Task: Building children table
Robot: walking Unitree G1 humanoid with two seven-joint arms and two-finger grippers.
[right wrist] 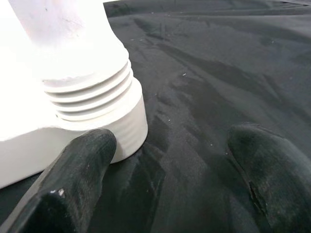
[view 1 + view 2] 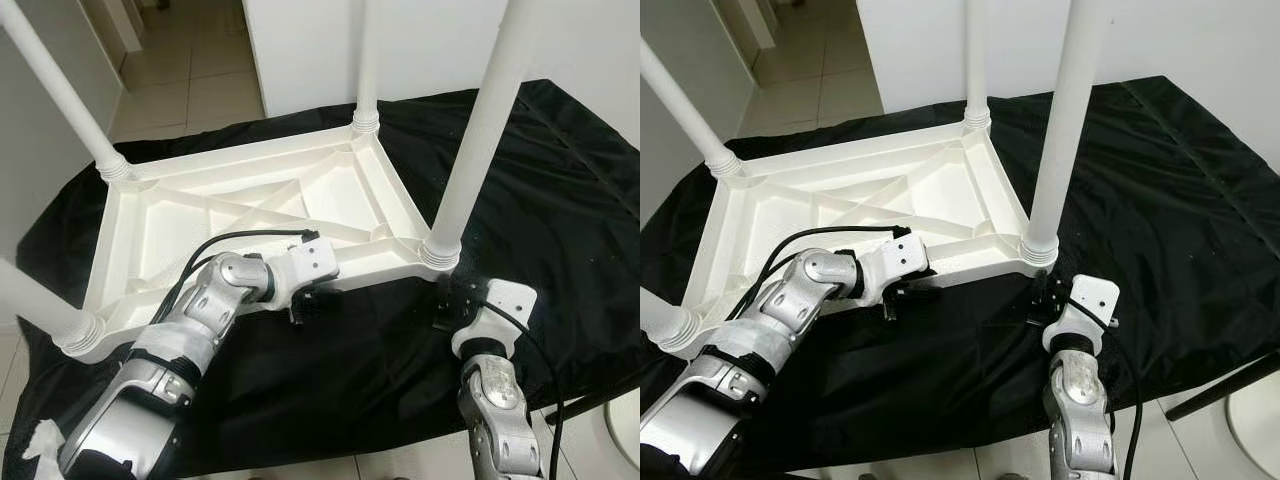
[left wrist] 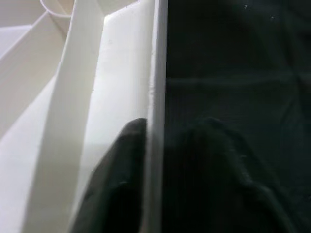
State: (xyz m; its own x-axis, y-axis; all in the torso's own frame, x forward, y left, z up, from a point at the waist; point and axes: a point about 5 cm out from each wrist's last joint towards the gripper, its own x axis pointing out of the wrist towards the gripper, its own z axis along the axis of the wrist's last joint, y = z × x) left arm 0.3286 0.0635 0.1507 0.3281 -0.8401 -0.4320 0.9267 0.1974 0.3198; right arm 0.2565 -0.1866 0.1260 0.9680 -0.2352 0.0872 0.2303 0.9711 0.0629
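A white plastic children's table (image 2: 250,215) is laid upside down on a black cloth (image 2: 560,200), four round legs upright. Its near rim is clamped by the left end effector (image 3: 153,145); the right end effector (image 1: 165,184) is held open beside a ribbed leg socket (image 1: 97,111).

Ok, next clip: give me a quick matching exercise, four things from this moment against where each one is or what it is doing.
Things:
1. left pincer
2. right pincer
3. white table
4. black cloth

States:
A. lies upside down, legs pointing up
B. spread under everything
C. fingers straddle the table's near rim
D. open beside the screwed-in near right leg socket

Pairs: 1-C, 2-D, 3-A, 4-B
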